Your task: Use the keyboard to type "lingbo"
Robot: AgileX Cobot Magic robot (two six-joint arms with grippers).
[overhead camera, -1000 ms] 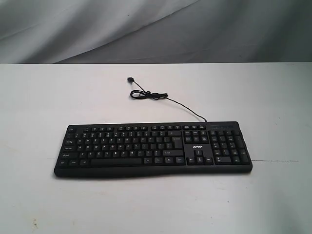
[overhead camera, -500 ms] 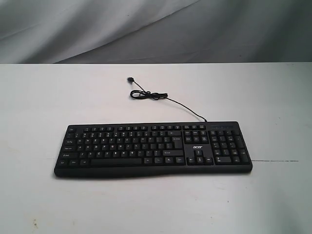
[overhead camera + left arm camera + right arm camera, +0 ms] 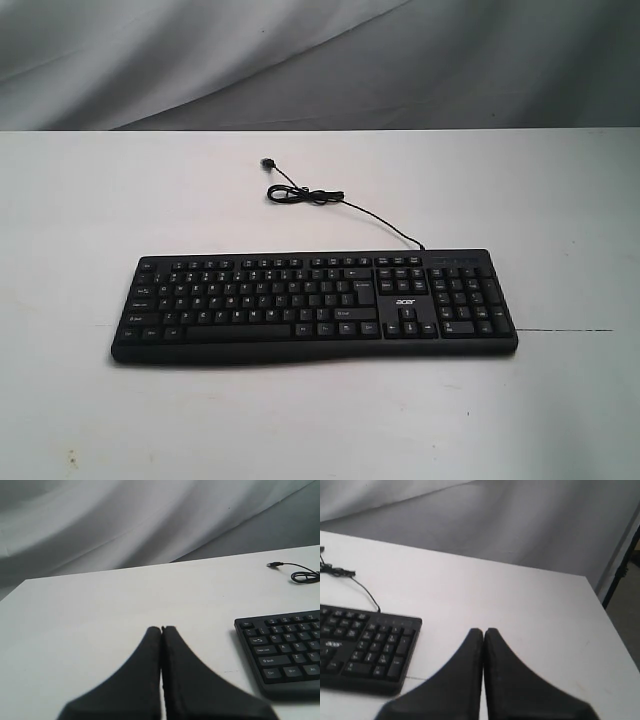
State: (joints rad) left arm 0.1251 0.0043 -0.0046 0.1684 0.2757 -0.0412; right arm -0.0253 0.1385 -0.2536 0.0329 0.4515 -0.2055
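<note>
The black keyboard [image 3: 315,305] with white legends and an "acer" logo lies flat across the middle of the white table, its number pad on the right. Neither arm shows in the exterior view. In the left wrist view my left gripper [image 3: 161,629] is shut and empty, over bare table beside the keyboard's [image 3: 285,650] Esc-side end. Seen from the right wrist, my right gripper [image 3: 483,630] is shut and empty too, over bare table beside the keyboard's [image 3: 365,647] number-pad end.
The keyboard's thin black cable [image 3: 330,200] runs from its back edge to a small coil and plug further back. The white table [image 3: 100,200] ends at grey draped cloth [image 3: 300,60] behind. The table's right edge [image 3: 610,630] drops off beside a dark stand.
</note>
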